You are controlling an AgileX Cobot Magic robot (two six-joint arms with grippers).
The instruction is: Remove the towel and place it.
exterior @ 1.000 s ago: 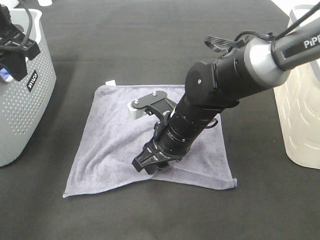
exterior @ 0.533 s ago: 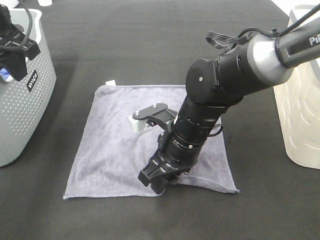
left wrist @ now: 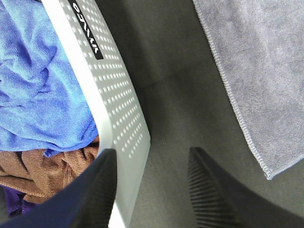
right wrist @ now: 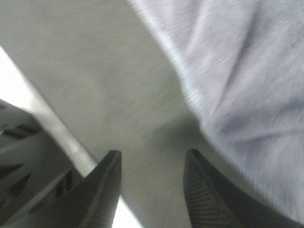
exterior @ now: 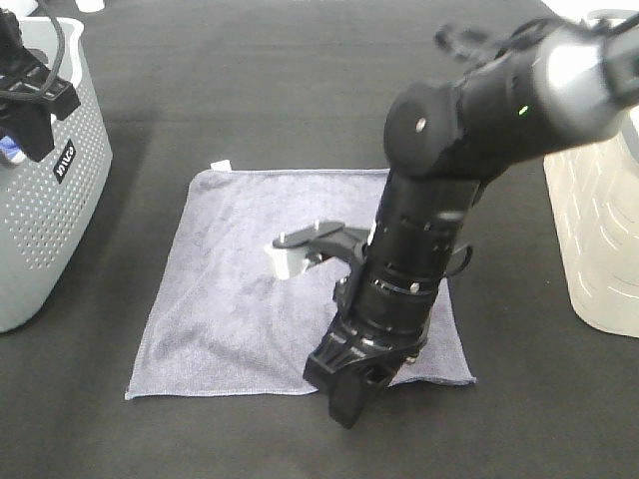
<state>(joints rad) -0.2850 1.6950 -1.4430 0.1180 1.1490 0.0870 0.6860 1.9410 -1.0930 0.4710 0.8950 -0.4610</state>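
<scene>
The grey-lavender towel (exterior: 240, 289) lies spread flat on the black table, its white tag (exterior: 220, 165) at the far left corner. My right gripper (exterior: 348, 397) points down at the towel's near edge, right of its middle. In the right wrist view the right gripper (right wrist: 152, 190) is open and empty, with the towel's hem (right wrist: 237, 95) just beyond the fingertips. My left gripper (exterior: 25, 125) hangs over the grey basket at the far left. In the left wrist view the left gripper (left wrist: 152, 190) is open and empty, and the towel's side edge (left wrist: 256, 71) shows.
A grey perforated basket (exterior: 60, 215) stands at the left edge and holds a bright blue cloth (left wrist: 33, 80) and a brown cloth (left wrist: 42, 168). A white slotted basket (exterior: 599, 230) stands at the right edge. The black table (exterior: 300, 80) runs on behind the towel.
My right arm has swung toward the near side, carrying its gripper from just inside the towel's near edge to just past it. The towel's near edge has been drawn toward the near side, and the left arm has not moved.
</scene>
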